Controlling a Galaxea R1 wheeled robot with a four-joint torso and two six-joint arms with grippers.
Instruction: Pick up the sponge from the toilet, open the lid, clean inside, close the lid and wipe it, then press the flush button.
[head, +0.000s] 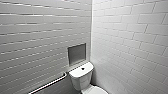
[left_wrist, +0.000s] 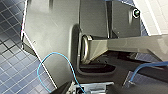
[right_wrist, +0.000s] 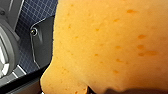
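Looking forward and down into a corner of white-tiled walls (head: 130, 37). Low in that corner, the toilet (head: 80, 81), white and glossy, with its tank close against the corner. On the tank top (head: 79, 72), at its centre, the flush button (head: 82, 68), small, round and dark. In front of the tank, the rear part of the lid (head: 96, 90), seemingly lying down over the bowl and cut off by the lower edge of the head view. Above the tank, set into the wall, a grey rectangular panel (head: 77, 53). Along that same wall, a metal grab rail (head: 48, 84), slanting, with its upper end near the side of the tank. From the right wrist, the sponge (right_wrist: 107, 45) seen very close: bright orange, pitted with small pores, rounded along its edge. Held clear of the toilet, over a dark blue floor (right_wrist: 35, 15) of small square tiles. Right gripper (right_wrist: 125, 91) clenched on the sponge, with no more than a dark sliver of it visible at the sponge's edge. From the left wrist, the robot's own dark plate and bar above the same blue floor, and a thin blue cable (left_wrist: 53, 56) looping across the plate. Left gripper (left_wrist: 86, 89): no telling whether released or clenched.
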